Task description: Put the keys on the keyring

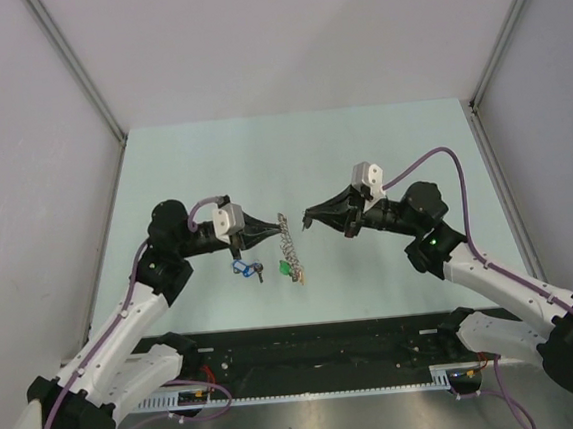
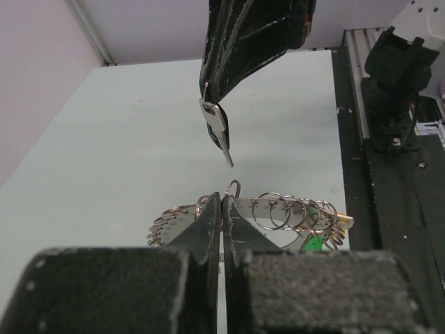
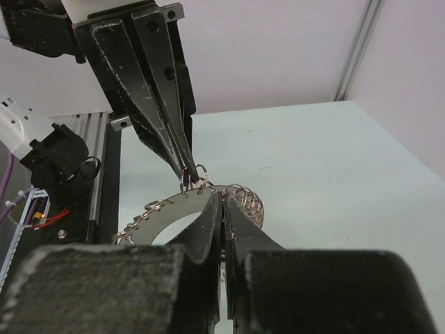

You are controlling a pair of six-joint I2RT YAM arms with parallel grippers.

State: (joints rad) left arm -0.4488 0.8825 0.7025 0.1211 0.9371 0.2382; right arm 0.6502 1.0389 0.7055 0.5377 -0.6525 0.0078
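- Top external view: the keyring (image 1: 288, 242) appears edge-on, as a thin line at the middle of the table (image 1: 381, 146), between the two grippers.
- A green tag (image 1: 284, 268) hangs at the near end of the keyring. The other tags there are too small to make out.
- Left gripper (image 1: 274, 235): fingers clenched on the keyring. In the right wrist view its tips pinch at a small ring on the rim.
- Right gripper (image 1: 307, 219): fingers clenched on a silvery key (image 2: 217, 129). The key hangs point-down just above the keyring, apart from it, with its head in full view below the jaws.
- Right wrist view: the gripper's own fingers (image 3: 208, 223) hide this key.
- The blue key (image 1: 241, 268) lies on the table left of the keyring. The dark key (image 1: 258, 271) beside it is blurred.
- Whether the keyring's lower edge rests on the table cannot be told.
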